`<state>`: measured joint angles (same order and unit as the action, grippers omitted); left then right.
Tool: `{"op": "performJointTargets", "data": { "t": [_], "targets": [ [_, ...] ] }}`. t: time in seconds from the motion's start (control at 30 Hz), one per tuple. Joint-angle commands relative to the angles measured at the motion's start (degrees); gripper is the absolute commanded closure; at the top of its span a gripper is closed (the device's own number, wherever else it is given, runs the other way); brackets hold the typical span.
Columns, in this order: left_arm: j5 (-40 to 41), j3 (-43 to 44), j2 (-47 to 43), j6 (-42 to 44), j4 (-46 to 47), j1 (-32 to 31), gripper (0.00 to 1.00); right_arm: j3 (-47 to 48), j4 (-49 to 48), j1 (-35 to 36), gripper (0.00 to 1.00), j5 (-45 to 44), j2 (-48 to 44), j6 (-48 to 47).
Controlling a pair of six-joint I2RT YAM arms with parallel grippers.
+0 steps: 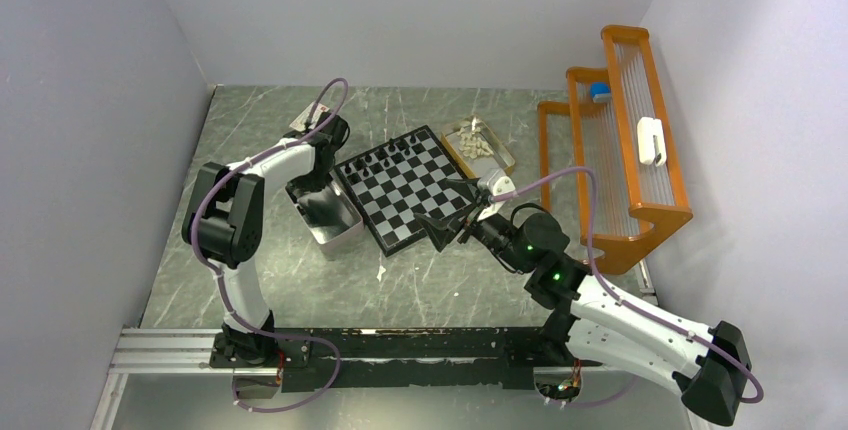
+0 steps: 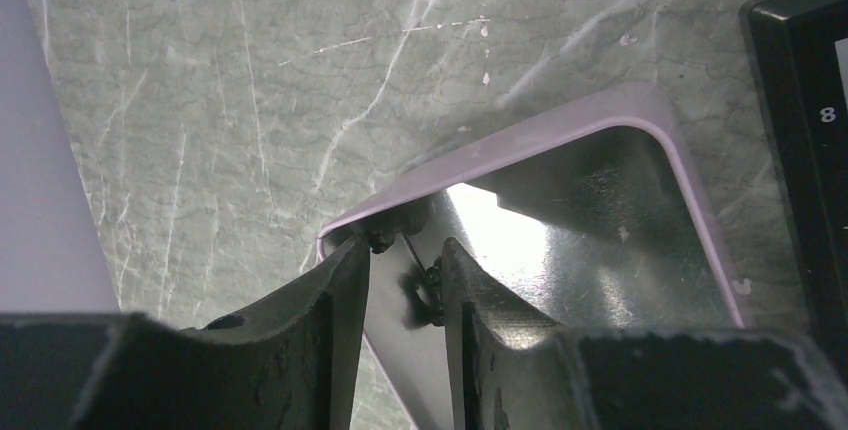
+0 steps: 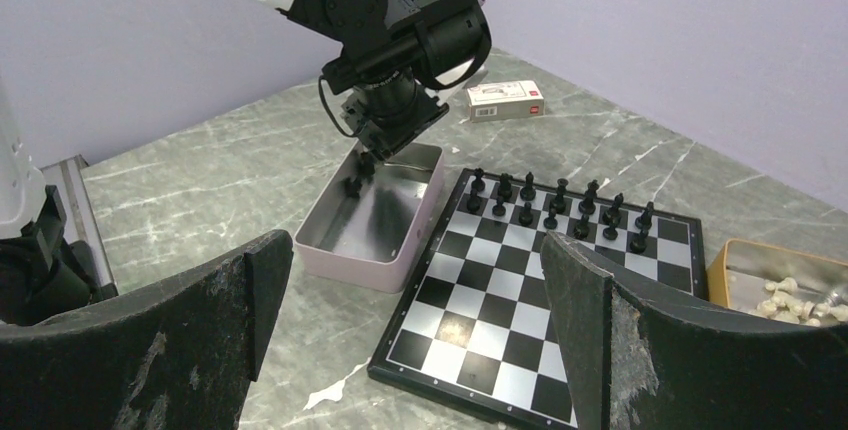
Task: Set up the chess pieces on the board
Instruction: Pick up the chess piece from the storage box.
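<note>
From above, we see the flat black-and-white checked chessboard point(image 1: 412, 206) on the grey marbled surface point(image 1: 200, 260), tiny black chessmen point(image 1: 393, 156) lining its far rows. Left wrist: the left end effector point(image 2: 405, 250) is narrowly parted in a pale metal tin point(image 2: 560, 130), a black piece point(image 2: 432, 280) at its fingertips point(image 2: 345, 270); gripped or not, we cannot tell. Right wrist: the right end effector point(image 3: 415, 250) gapes wide, empty.
</note>
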<state>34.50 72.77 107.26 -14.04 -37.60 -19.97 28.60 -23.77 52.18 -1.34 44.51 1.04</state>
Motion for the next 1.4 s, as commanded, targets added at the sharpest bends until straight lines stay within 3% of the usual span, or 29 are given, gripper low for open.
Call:
{"op": "performJointTargets", "data": {
  "t": [0.0, 0.47, 1.37],
  "targets": [
    [1.28, 0.49, 1.72, -0.95, 0.37, 0.19, 0.62, -0.57, -1.89, -0.06, 0.0, -0.85, -0.14, -0.32],
    [1.65, 0.01, 3.2, -1.41, 1.11, 0.2, 0.62, -1.25, -2.33, 0.02, 0.0, -1.12, -0.38, -0.27],
    [-7.6, 0.2, -2.11, -0.59, 3.29, 0.01, 0.66, -1.42, -3.03, 0.02, 0.0, -1.12, 0.4, -0.25]
  ]
}}
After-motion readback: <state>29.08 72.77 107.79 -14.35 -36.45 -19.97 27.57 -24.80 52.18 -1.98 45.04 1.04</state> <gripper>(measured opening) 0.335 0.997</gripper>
